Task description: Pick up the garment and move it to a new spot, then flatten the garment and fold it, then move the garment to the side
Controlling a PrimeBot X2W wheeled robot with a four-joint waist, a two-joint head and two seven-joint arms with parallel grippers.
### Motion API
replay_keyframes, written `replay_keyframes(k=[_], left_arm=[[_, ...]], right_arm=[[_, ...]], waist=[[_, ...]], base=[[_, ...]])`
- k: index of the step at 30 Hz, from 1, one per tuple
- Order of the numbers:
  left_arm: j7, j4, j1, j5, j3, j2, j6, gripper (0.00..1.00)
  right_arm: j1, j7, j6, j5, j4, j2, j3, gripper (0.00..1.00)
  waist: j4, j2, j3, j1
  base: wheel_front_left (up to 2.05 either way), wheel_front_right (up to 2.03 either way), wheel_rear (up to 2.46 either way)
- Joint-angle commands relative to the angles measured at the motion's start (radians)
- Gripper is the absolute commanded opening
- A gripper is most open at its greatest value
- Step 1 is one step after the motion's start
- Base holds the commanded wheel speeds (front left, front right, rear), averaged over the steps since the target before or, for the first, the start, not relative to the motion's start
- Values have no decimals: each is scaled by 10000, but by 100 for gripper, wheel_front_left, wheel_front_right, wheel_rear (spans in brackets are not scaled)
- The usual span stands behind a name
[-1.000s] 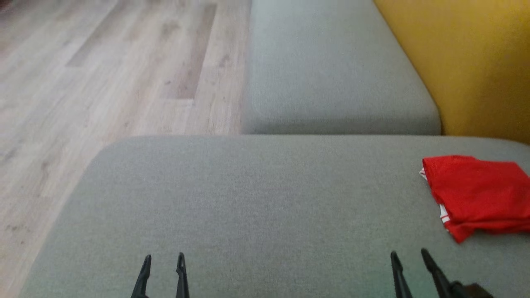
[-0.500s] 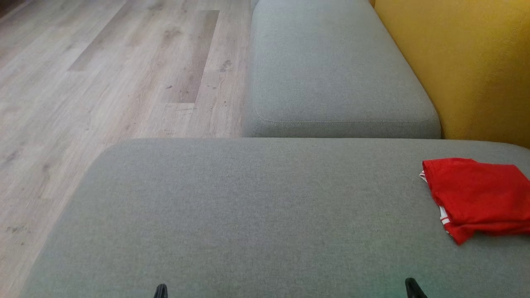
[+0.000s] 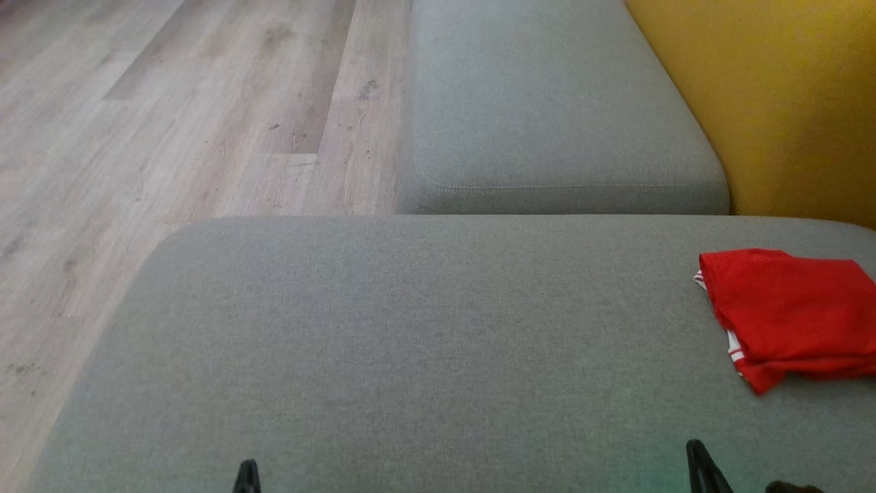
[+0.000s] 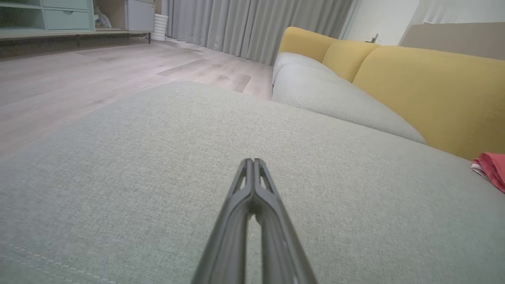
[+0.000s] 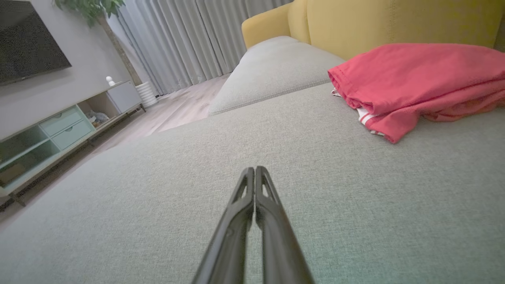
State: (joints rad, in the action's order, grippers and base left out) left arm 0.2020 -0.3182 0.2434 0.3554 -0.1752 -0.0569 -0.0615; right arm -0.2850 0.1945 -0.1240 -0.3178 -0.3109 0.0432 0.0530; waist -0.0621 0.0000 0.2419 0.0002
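The garment [image 3: 794, 316] is a red cloth with white stripes at its hem, lying folded at the far right of the grey sofa cushion [image 3: 424, 329]. In the right wrist view the garment [image 5: 418, 79] lies ahead and to the right of my right gripper [image 5: 255, 170], whose fingers are pressed together, empty, above bare cushion. My left gripper [image 4: 252, 161] is shut too and holds nothing; the garment's edge [image 4: 491, 167] peeks in at that view's right border. In the head view the left gripper [image 3: 247, 472] and right gripper [image 3: 698, 455] show as single dark tips at the bottom edge.
A second grey seat cushion [image 3: 554, 109] lies beyond the near one. The yellow sofa back [image 3: 780, 103] rises on the right. Wooden floor [image 3: 171, 116] lies to the left. A TV cabinet [image 5: 59, 130] and grey curtains [image 5: 185, 39] stand further off.
Both grippers went from open to shut and drew back toward the bottom edge of the head view. The head camera shifted slightly. The garment lies where it was.
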Motion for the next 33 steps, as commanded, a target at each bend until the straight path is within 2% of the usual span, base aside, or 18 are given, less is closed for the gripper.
replay_keyframes(k=[1,33], left_arm=[[-85,363,-724,397,247,11,61,0],[-1052,483,-1604,4238,1080,28,650,0]], right_arm=[[604,-91,-11,-441,354,13,-94,0],[1655,-1035,-29,-4386,454,31,-591,0]], waist=[[16,0,-58,-1],[207,0,-815,-1]], base=[[0,0,0],[0,0,0]])
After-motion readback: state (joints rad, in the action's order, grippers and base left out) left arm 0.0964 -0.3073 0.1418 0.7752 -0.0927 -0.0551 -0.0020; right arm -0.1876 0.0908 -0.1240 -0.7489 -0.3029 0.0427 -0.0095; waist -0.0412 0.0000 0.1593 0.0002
